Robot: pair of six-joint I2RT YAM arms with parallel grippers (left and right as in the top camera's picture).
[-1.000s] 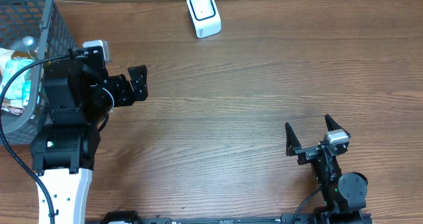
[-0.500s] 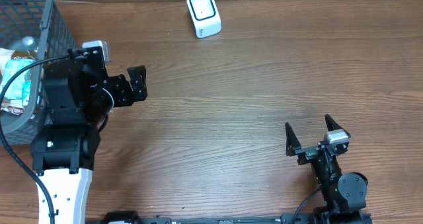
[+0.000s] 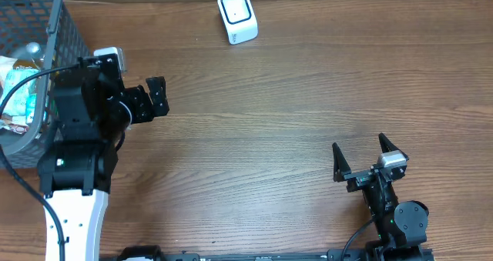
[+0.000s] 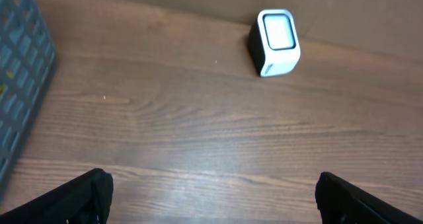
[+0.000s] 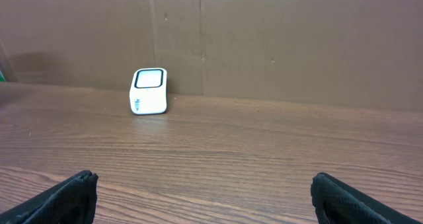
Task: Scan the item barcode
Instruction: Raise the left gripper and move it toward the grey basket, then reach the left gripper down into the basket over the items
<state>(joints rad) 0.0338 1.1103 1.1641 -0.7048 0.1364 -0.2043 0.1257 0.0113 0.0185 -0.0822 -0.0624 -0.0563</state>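
A brown wood-grain worktop seen from above, with a robot arm at each side. A small white barcode scanner with a dark-rimmed window on its face stands near the far edge, a little left of the middle and well apart from both arms. A grey wire-mesh basket fills the far left corner. The items lie inside it: a pale packet with teal print and other goods too jumbled to tell apart, all behind the mesh. The left arm, black on a white base, stands just beside the basket along the left edge. Its wrist view looks across bare wood toward the scanner. The left pincer has its two black fingers spread to the far sides of that view, wide open, with nothing between them. The right arm sits near the near edge, toward the right corner. The right pincer is also spread wide and holds nothing, its fingers pointing toward the far edge. In its wrist view the scanner stands small and upright, left of centre, in front of a brown cardboard wall along the far edge.
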